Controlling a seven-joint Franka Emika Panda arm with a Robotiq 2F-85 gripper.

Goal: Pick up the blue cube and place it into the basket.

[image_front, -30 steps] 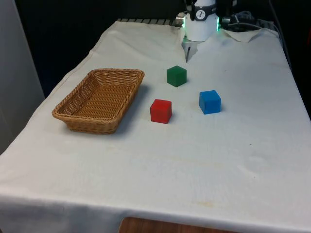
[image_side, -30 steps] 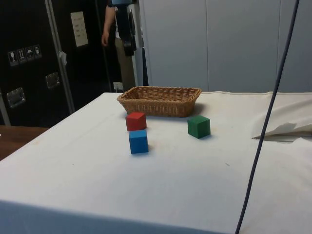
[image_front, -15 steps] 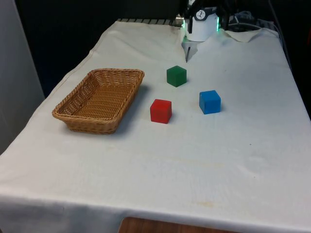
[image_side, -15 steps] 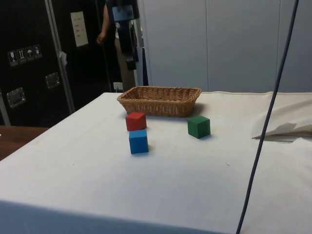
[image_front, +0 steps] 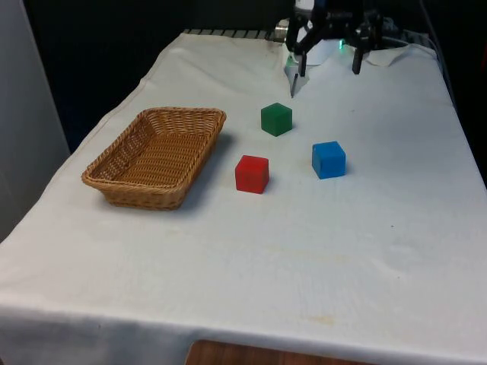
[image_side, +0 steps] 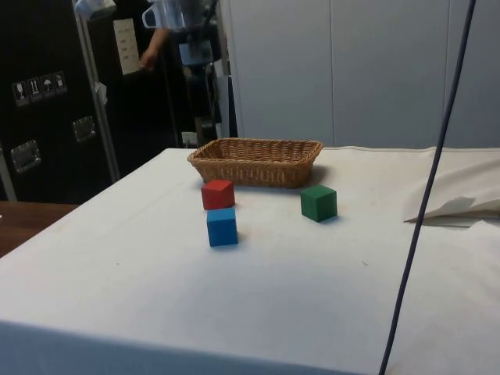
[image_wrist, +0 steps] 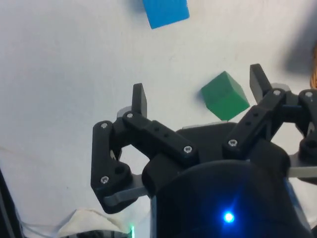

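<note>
Woven wicker basket [image_front: 156,156], rectangular, nothing inside. Blue cube [image_front: 329,160] sits on cloth-covered worktop [image_front: 304,251] near red cube [image_front: 252,173] and green cube [image_front: 276,119]. Gripper [image_front: 329,61] spread wide, holding nothing.

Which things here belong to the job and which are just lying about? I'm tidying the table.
Job:
blue cube, on the cloth
wicker basket
pincer, open, raised at the far end

Lying about:
red cube
green cube
</note>
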